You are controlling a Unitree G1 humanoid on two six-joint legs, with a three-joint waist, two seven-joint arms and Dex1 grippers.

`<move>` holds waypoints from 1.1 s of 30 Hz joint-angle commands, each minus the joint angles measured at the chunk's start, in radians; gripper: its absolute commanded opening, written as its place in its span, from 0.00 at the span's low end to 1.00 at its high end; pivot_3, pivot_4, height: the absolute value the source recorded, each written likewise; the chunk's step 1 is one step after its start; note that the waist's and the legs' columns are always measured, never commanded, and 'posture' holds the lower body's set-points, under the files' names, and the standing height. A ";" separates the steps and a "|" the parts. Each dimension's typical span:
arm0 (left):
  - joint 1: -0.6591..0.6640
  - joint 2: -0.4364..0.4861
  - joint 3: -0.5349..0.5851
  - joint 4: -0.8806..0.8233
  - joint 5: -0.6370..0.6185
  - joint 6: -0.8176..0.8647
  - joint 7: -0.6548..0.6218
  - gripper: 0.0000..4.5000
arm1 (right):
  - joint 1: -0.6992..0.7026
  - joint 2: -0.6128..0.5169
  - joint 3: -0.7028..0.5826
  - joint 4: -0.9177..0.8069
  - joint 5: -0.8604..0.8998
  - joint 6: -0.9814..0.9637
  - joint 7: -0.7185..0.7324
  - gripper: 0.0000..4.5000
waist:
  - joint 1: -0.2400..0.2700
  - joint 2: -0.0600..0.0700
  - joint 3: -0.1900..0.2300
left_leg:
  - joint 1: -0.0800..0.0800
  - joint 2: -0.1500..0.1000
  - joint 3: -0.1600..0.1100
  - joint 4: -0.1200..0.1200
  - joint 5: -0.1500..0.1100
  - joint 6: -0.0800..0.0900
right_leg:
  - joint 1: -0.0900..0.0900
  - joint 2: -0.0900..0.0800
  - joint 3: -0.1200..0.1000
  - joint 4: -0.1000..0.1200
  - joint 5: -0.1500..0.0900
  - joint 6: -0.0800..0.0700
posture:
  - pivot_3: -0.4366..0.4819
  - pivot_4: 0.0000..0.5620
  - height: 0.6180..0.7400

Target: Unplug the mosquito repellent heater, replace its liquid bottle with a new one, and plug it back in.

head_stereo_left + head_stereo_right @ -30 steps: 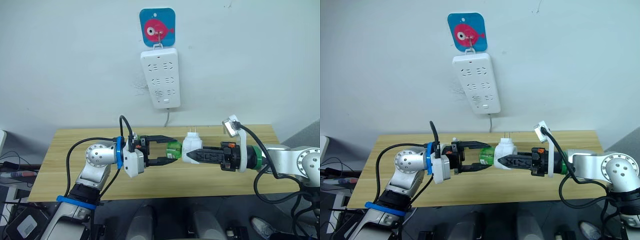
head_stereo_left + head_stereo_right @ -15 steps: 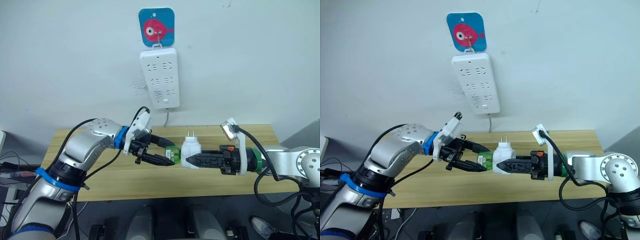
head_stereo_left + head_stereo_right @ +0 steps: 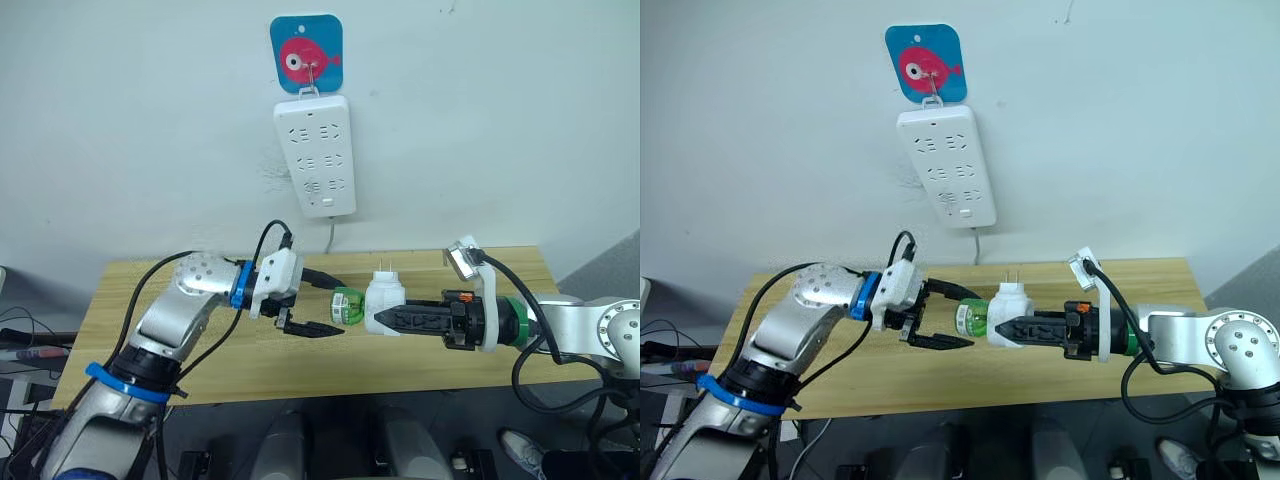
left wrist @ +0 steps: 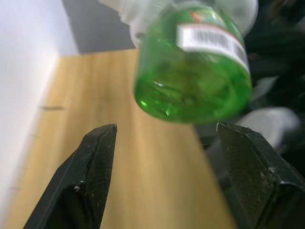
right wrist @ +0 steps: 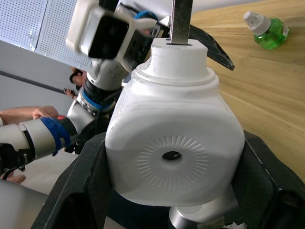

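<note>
The right gripper (image 3: pixel 385 320) clamped the smooth, rounded white plastic mosquito repellent heater (image 3: pixel 382 301). Its translucent green liquid bottle (image 3: pixel 347 304) projected between the wide-open left gripper (image 3: pixel 335 305) fingers, untouched.

Light: bright, even, indoor; soft shadows on the wall (image 3: pixel 150 120).
Focus: green bottle (image 4: pixel 193 71) blurred up close.
</note>
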 commanded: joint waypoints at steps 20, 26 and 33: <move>0.087 -0.146 0.042 0.069 0.062 -0.626 0.093 0.79 | -0.007 -0.013 -0.021 -0.031 0.037 -0.023 -0.002 0.67 | 0.012 0.000 0.000 | 0.000 0.000 0.000 0.000 0.000 0.000 | 0.000 0.000 -0.001 0.001 0.000 0.000 | 0.33 0.39 1.00; 0.089 -0.146 0.038 0.065 0.055 -0.611 0.093 0.65 | -0.009 -0.012 -0.020 -0.031 0.039 -0.023 -0.005 0.67 | 0.012 0.000 0.000 | 0.000 0.000 0.000 0.000 0.000 0.000 | 0.000 0.000 -0.001 0.001 0.000 0.000 | 0.33 0.39 1.00; 0.078 -0.128 0.036 0.015 0.024 -0.550 0.089 0.50 | -0.006 -0.015 -0.020 -0.034 0.036 -0.023 -0.007 0.67 | 0.012 0.000 0.000 | 0.000 0.000 0.000 0.000 0.000 0.000 | 0.000 0.000 -0.001 0.001 0.000 0.000 | 0.33 0.39 1.00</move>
